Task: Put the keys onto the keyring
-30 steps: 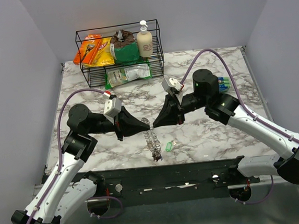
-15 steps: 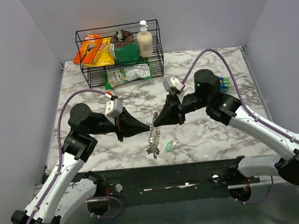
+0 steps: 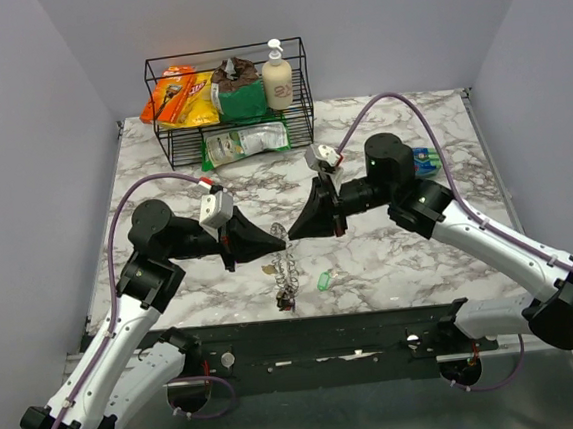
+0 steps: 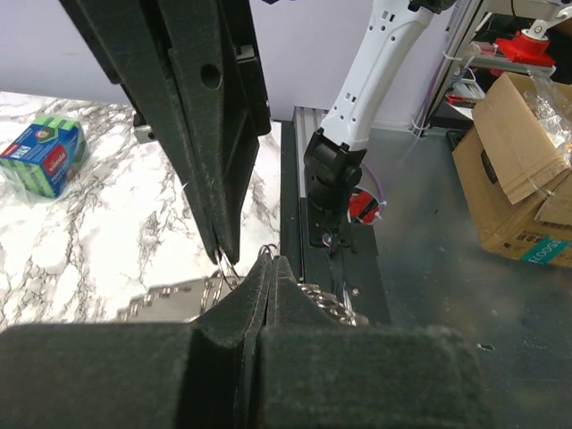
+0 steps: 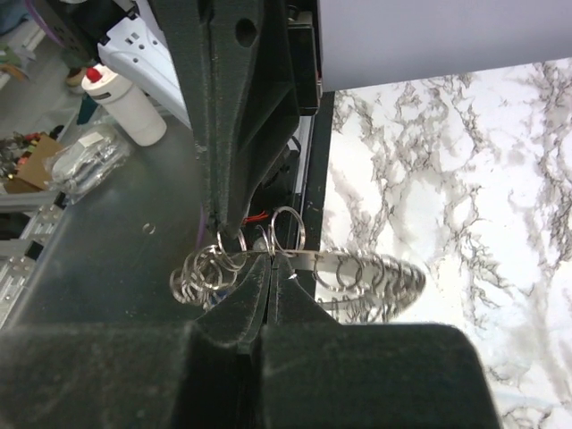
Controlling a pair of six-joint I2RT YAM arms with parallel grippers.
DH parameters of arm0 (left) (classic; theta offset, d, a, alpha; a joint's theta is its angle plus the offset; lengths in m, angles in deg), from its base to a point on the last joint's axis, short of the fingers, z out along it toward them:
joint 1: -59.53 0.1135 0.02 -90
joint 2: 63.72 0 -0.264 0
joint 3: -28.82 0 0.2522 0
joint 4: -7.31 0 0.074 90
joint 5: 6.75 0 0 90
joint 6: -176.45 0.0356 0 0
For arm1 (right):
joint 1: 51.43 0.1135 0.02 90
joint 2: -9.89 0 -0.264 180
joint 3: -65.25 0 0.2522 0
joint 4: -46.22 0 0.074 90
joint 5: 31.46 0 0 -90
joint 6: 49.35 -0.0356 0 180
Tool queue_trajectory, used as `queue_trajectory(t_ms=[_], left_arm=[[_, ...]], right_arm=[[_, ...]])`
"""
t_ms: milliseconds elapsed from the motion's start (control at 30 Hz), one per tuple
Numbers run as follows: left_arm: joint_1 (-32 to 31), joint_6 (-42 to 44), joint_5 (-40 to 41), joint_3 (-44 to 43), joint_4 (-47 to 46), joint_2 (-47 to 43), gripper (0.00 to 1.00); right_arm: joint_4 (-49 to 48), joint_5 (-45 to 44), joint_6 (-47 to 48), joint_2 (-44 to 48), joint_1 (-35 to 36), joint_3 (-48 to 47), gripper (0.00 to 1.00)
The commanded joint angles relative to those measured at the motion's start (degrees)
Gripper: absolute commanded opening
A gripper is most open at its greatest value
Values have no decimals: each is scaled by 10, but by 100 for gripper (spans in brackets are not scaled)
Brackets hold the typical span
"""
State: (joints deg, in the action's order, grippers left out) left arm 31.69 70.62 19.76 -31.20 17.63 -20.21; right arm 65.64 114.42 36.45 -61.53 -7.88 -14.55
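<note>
Two pincers meet tip to tip over the middle of the tabletop (image 3: 410, 254), somewhat nearer to its near edge. The right pincer (image 3: 293, 234) is fully closed and pinches the flat metal band of the keyring (image 3: 285, 270). The left pincer (image 3: 274, 242) is closed as well, with its tip on the small wire loops of the keyring. The keyring hangs from them toward the near edge. A green key (image 3: 324, 280) lies flat beside its lower end, on the side of the right edge and not touching it.

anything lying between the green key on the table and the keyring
Nothing visible: the green key lies on the table just right of the keyring, which hangs pinched between the left gripper and right gripper.
</note>
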Motion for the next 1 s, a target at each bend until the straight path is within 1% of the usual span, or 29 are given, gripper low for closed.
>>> queue_trajectory(t_ms=[0, 33, 67, 133, 167, 233, 267, 400, 467, 500, 533, 600, 700, 767, 867, 967], left_arm=[[0, 2, 10, -9, -10, -5, 0], [0, 2, 13, -6, -8, -5, 0], [-1, 4, 14, -3, -7, -6, 0], [0, 7, 20, 7, -2, -9, 0], [-1, 10, 27, 11, 1, -10, 0], [-1, 12, 38, 27, 3, -15, 0], [-1, 12, 53, 32, 2, -18, 0], [-1, 4, 106, 82, -12, -27, 0], [0, -17, 123, 107, -49, -32, 0], [0, -25, 129, 134, -64, -37, 0], [-1, -32, 142, 149, -95, -40, 0], [0, -52, 147, 186, -128, -51, 0], [-1, -67, 150, 218, -169, -62, 0], [-1, -72, 153, 222, -186, -65, 0], [0, -61, 172, 223, -176, -63, 0], [0, -64, 170, 222, -178, -58, 0]], right_arm=[[-17, -29, -33, -14, 2, -6, 18], [-19, -34, -37, -12, 1, -3, 23], [-20, -39, -38, -9, 2, 0, 35], [-29, -61, -41, 0, 2, 9, 46], [-33, -70, -42, 11, 2, 20, 55], [-39, -100, -43, 22, 2, 32, 61], [-40, -109, -43, 30, 2, 36, 66], [-39, -136, -41, 36, 2, 63, 70], [-40, -144, -37, 36, 2, 73, 71], [-40, -146, -35, 35, 2, 78, 71], [-42, -150, -32, 36, 2, 87, 71], [-46, -150, -29, 35, 2, 96, 72], [-77, -119, -12, 38, 2, 121, 72], [-110, -83, -12, 37, 2, 141, 72], [-125, -31, -1, 19, 2, 148, 72], [-128, 11, 3, -1, 2, 145, 69]])
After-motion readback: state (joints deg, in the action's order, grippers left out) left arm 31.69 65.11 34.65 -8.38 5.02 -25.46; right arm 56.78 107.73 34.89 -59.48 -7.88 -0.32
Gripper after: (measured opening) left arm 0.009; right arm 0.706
